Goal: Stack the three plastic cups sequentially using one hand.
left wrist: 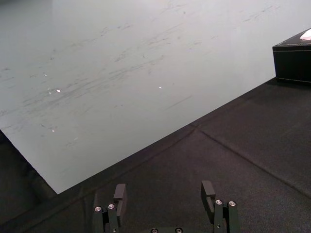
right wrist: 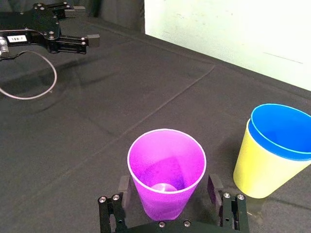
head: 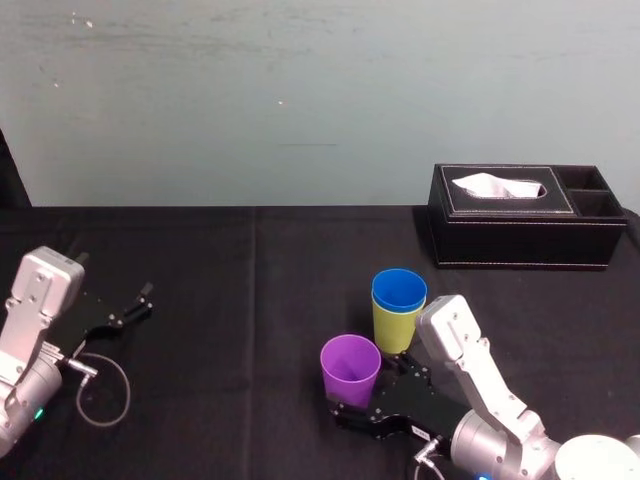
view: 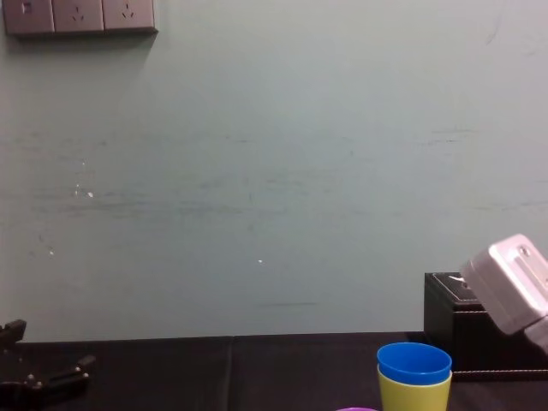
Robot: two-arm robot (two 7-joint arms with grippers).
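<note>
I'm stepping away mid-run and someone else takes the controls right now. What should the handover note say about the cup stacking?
Right gripper: open, low at the table, fingers either side of the purple cup, not yet closed on it.
Left gripper: open, idle over the table's left side, holding nothing.
Cups: the blue cup is nested in the yellow-green cup. The purple cup stands upright, apart from that stack and nearer the robot.
Done: blue into yellow-green.
Left: grip the purple cup, lift it, and set it into the blue one.
</note>
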